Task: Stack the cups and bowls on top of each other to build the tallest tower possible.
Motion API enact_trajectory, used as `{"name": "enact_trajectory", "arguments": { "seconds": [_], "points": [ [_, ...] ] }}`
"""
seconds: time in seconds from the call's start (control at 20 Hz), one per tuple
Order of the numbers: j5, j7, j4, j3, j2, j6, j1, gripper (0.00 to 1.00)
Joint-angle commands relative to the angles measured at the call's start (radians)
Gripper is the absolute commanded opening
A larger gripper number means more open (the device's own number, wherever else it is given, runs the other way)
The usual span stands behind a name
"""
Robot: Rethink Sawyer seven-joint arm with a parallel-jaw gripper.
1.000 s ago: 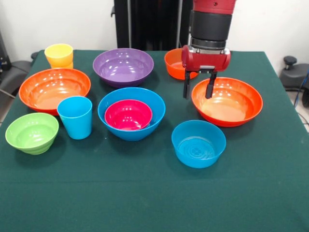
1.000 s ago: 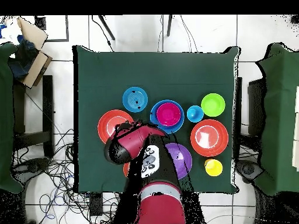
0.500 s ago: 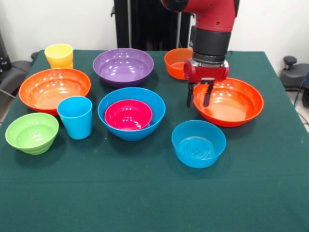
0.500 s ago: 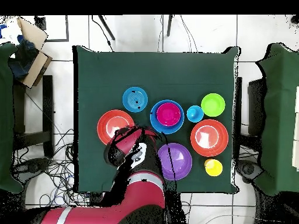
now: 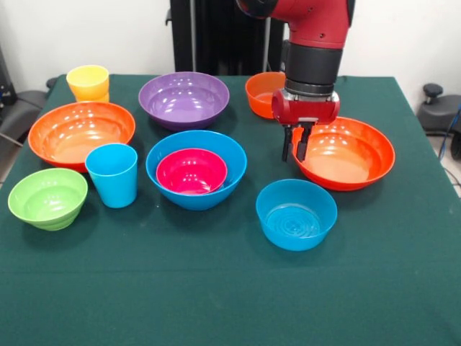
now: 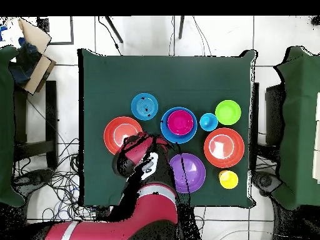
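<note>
My gripper [image 5: 294, 149] hangs at the left rim of the right-hand large orange bowl [image 5: 346, 155], with its two fingers drawn close together across that rim. In the overhead view the arm hides the gripper beside this bowl [image 6: 119, 132]. A small magenta bowl [image 5: 191, 171] sits nested inside the large blue bowl [image 5: 232, 155] at the table's middle. The medium blue bowl [image 5: 296, 214] stands alone in front of the gripper. The sky blue cup [image 5: 113, 174] is upright left of the blue bowl. At the far left corner stands the yellow cup [image 5: 88, 83].
A large purple bowl [image 5: 184, 97] and a small orange bowl [image 5: 259, 94] stand at the back. A second large orange bowl [image 5: 81, 132] and a lime green bowl [image 5: 47, 197] occupy the left side. Green cloth covers the table [image 5: 216, 295].
The gripper has come down a little to the orange bowl's left rim, and its fingers have drawn in from wide apart to close together. That bowl has shifted slightly to the right; the other bowls and cups have not moved.
</note>
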Motion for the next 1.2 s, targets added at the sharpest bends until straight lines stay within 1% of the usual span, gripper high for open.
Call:
{"name": "enact_trajectory", "arguments": {
  "seconds": [0.05,0.35,0.45,0.55,0.6,0.65,0.7,0.8,1.0,1.2],
  "points": [
    [-0.030,0.021,-0.077,0.054,0.030,-0.012,-0.012,0.00],
    [-0.027,0.003,-0.051,0.087,-0.009,0.024,-0.036,0.00],
    [-0.021,0.003,-0.031,0.098,-0.035,0.034,-0.044,0.00],
    [-0.009,-0.004,0.017,0.119,-0.093,0.068,-0.057,0.00],
    [0.002,-0.022,0.056,0.151,-0.144,0.103,-0.080,0.00],
    [0.007,-0.032,0.077,0.169,-0.172,0.121,-0.093,0.00],
    [0.023,-0.050,0.113,0.201,-0.220,0.157,-0.118,0.00],
    [0.049,-0.077,0.162,0.245,-0.291,0.211,-0.153,0.00],
    [0.095,-0.127,0.212,0.322,-0.376,0.295,-0.218,0.00],
    [0.109,-0.153,0.229,0.371,-0.406,0.329,-0.265,0.00]
  ]
}}
